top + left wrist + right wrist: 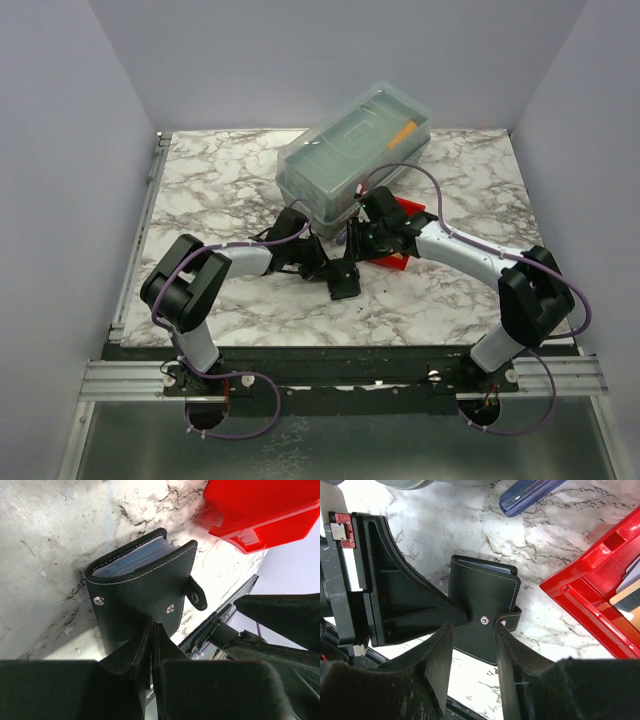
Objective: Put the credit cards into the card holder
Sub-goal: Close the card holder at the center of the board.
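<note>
Okay, so the black card holder (140, 587) is on the marble desk (220, 190), right between the two arms and just in front of the red bin (402, 236). The left gripper (152, 642) has its fingers clenched tight on the near edge of the holder's cover, with no gap between them at all. From the left wrist camera the far end of the holder gapes a little, and you can see clear sleeves inside. Its snap strap (196, 596) is undone and sticks out to the side. The right gripper (472, 642) has its fingers spread apart, one on each side of the holder's near end, right by the snap. I honestly can't tell whether either finger is touching the leather. Over in the red bin, the right wrist view catches slivers of a tan flat thing and a greyish one, which look like the credit cards (626, 594), but most of them is cut off. A blue pen (530, 494) lies on the desk past the holder. The clear lidded box (355, 150) sits behind the bin.
</note>
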{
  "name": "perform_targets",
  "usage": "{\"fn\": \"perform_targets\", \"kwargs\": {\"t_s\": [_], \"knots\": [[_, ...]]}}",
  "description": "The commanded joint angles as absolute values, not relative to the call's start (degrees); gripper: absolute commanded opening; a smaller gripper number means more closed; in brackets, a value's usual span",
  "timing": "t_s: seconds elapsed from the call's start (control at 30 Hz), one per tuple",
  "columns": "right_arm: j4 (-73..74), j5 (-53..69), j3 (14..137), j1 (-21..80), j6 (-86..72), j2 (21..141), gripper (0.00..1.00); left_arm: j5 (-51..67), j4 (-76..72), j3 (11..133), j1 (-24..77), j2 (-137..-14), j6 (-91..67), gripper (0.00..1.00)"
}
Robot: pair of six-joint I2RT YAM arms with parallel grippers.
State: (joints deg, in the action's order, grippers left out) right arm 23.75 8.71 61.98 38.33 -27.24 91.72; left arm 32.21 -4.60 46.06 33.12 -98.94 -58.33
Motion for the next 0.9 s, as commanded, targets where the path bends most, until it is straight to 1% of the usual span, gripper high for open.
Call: {"fn": "perform_targets", "kwargs": {"t_s": [0.0, 0.3, 0.6, 0.87], "knots": [[29.9, 1.71, 64.8, 39.85, -29.92, 93.46, 0.42, 31.99, -7.11, 46.63, 33.57, -100.23, -56.54, 0.08], [33.14, -1.77, 66.27, 42.04, -30.41, 96.45, 0.39, 31.9, -7.1, 46.66, 33.57, -100.46, -56.46, 0.08], [32.81, -2.46, 65.83, 42.22, -30.72, 97.64, 0.28, 31.82, -7.11, 46.33, 33.51, -100.29, -56.53, 0.08], [32.09, -2.98, 66.46, 42.36, -30.86, 98.41, 0.24, 31.79, -7.12, 46.22, 33.53, -100.37, -56.49, 0.08]]}}
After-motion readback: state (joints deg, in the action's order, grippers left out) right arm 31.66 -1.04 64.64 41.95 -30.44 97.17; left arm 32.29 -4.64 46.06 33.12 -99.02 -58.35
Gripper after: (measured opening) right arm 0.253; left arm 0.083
